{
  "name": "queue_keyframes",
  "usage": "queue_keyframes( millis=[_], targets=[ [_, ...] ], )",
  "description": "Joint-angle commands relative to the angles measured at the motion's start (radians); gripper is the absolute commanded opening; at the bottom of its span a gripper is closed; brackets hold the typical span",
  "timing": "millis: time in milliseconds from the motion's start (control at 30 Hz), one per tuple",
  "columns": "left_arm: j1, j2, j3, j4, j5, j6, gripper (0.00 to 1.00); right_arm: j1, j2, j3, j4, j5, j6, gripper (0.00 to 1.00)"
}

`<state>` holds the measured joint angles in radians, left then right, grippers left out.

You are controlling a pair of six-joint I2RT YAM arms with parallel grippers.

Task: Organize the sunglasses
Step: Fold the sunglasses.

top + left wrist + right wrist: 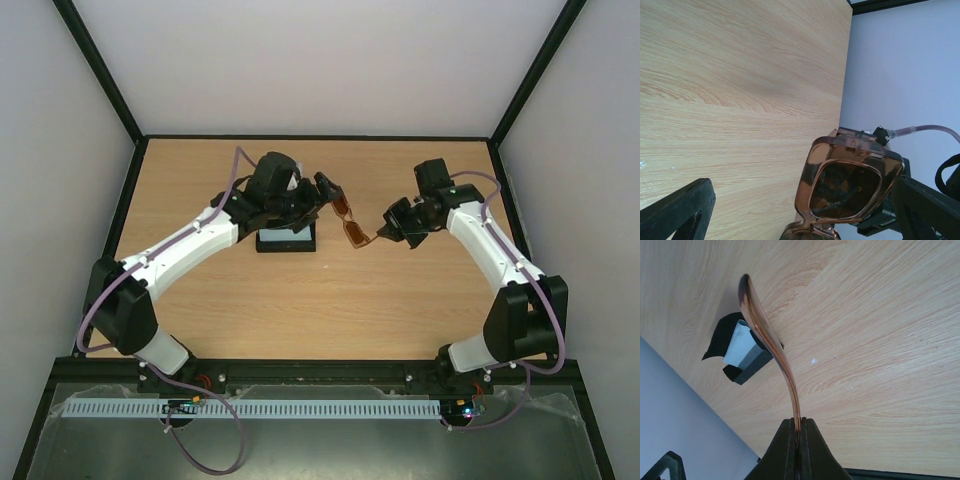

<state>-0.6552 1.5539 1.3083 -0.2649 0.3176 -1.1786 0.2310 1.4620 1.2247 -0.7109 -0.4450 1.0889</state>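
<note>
The brown, amber-tinted sunglasses [352, 228] hang in the air between my two grippers, above the table right of the black case [287, 243]. My right gripper [385, 232] is shut on one slim temple arm [767, 332], which is pinched between its fingers [785, 450] in the right wrist view. My left gripper [328, 192] is open at the other end of the frame. In the left wrist view one lens [850, 192] sits between its spread fingers [682, 210], close to the right-hand finger. I cannot tell whether it touches.
The black case holds a light blue cloth [739, 345] and lies under the left arm's wrist. The wooden table [300, 310] is bounded by a black frame and pale walls; the right wall [900, 65] is well away from the glasses.
</note>
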Motion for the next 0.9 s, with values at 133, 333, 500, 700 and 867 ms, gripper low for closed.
queue_keyframes(
  millis=[133, 333, 500, 700, 867],
  targets=[
    [-0.022, 0.041, 0.054, 0.028, -0.001, 0.008, 0.99, 0.046, -0.022, -0.034, 0.025, -0.042, 0.036, 0.01],
    [-0.038, 0.064, 0.088, 0.001, 0.000, 0.014, 0.99, 0.058, 0.002, -0.008, 0.024, -0.035, 0.033, 0.01],
    [-0.039, 0.070, 0.098, -0.026, -0.006, 0.016, 0.99, 0.072, 0.012, 0.003, 0.020, -0.027, 0.035, 0.01],
    [-0.040, 0.083, 0.103, -0.030, -0.003, 0.020, 0.97, 0.081, 0.019, 0.004, 0.022, -0.030, 0.034, 0.01],
    [-0.039, 0.095, 0.114, -0.046, -0.008, 0.032, 0.91, 0.088, 0.017, -0.002, 0.018, -0.029, 0.032, 0.01]
  ],
)
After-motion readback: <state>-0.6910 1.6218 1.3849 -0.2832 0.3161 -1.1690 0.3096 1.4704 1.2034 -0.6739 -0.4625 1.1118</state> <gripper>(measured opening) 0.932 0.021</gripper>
